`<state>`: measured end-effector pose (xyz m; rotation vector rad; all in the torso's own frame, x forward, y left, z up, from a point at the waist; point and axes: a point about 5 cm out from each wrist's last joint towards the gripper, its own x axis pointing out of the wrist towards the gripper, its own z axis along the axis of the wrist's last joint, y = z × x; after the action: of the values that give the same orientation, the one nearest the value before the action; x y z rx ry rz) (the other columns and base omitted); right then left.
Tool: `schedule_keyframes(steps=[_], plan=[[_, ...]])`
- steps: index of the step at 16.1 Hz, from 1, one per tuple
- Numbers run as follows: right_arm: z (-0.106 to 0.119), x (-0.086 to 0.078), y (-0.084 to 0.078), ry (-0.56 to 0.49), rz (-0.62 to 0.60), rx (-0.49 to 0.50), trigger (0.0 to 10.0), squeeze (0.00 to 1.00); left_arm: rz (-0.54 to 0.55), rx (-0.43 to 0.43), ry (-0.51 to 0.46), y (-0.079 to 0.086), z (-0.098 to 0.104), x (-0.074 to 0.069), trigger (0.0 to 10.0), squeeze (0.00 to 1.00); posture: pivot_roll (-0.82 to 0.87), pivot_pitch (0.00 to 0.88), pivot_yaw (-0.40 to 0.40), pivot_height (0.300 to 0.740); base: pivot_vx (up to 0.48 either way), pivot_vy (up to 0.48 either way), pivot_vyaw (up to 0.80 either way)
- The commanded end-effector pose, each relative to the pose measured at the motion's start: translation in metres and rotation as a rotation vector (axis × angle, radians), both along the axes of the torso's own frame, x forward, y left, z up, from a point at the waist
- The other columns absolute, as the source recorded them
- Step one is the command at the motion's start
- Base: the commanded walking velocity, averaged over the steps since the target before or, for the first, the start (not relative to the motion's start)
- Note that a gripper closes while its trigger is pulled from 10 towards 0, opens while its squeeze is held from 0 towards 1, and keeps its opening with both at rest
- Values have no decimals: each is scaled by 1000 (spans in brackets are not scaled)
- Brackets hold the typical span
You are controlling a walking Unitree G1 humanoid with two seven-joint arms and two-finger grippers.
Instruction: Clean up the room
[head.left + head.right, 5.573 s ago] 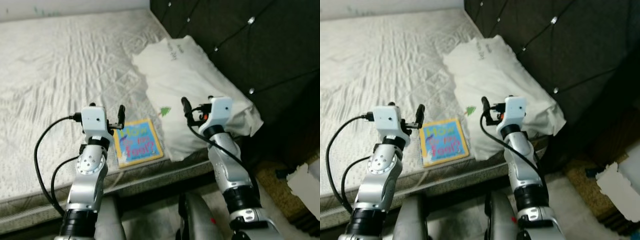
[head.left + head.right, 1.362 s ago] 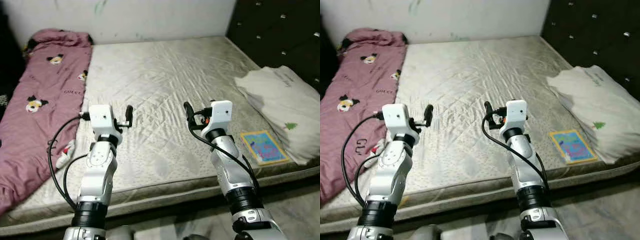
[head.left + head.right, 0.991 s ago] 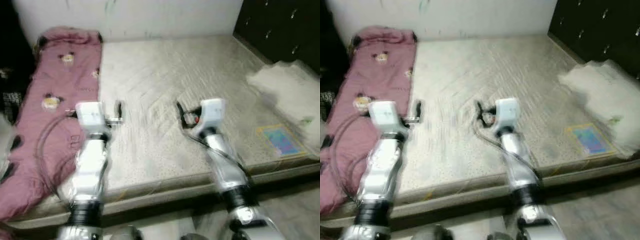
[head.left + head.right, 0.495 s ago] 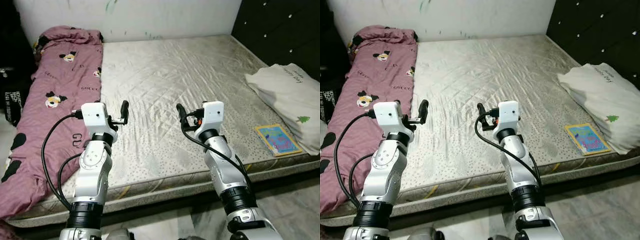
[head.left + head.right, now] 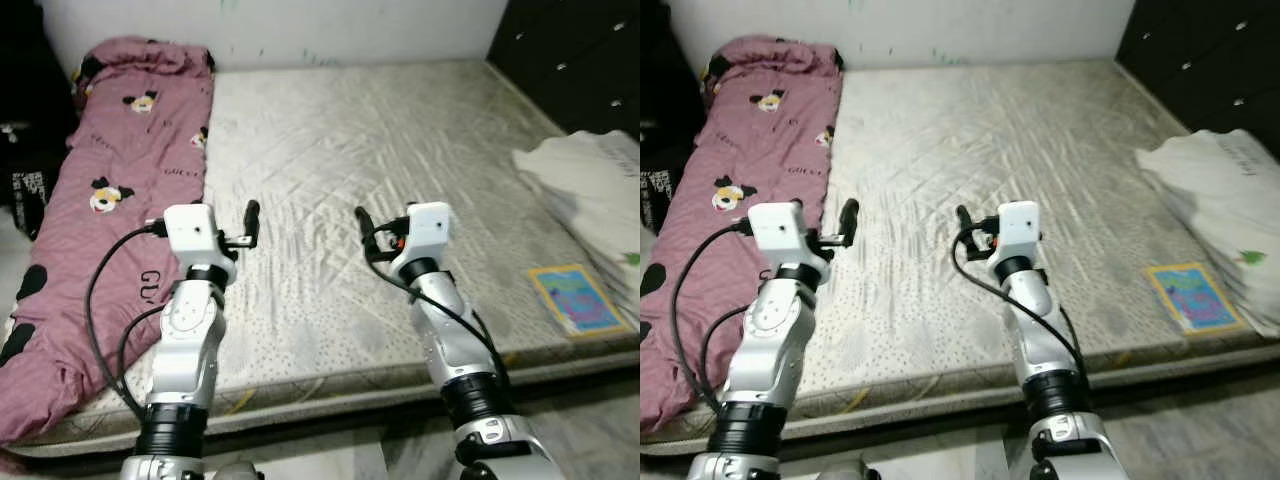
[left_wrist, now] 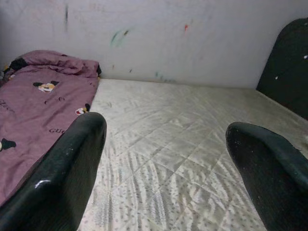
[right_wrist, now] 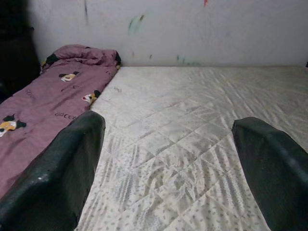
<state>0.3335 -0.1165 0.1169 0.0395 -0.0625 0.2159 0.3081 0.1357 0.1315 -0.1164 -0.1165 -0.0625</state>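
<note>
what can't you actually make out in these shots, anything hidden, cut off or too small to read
- Pillow: the right edge of both eye views cuts it off, so its full shape is unknown.
- Book: cover lettering too small to read in the eye views.
- Pink blanket: its near end runs past the bottom-left edge of the eye views.
- Black bag left of the bed: cut by the left edge, print unreadable.
- Floor under the bed: hidden by the mattress.

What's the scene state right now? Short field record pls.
surface: bare mattress
blanket: pink, along the mattress's left side
book: flat near the front right edge
pillow: white, right side, beside the book
left gripper: open, over the mattress, holds nothing
right gripper: open, over the mattress, holds nothing
</note>
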Motion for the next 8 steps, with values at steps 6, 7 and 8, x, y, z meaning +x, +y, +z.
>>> schedule_keyframes(steps=[6, 7, 8], plan=[[1, 1, -1, -5, -8, -3, 10000, 0, -11, 5, 5, -1, 0, 0, 10000, 0, 74, 0, -10, 740, 0, 217, 0], [1, 1, -1, -4, -7, -3, 10000, 0, -11, -2, 8, -1, 0, 0, 10000, 0, 74, 0, -10, 740, 0, 472, 0], [1, 1, -1, -4, -7, -4, 10000, 0, -12, -1, 7, -1, 0, 0, 10000, 0, 74, 0, -10, 740, 0, 472, 0]])
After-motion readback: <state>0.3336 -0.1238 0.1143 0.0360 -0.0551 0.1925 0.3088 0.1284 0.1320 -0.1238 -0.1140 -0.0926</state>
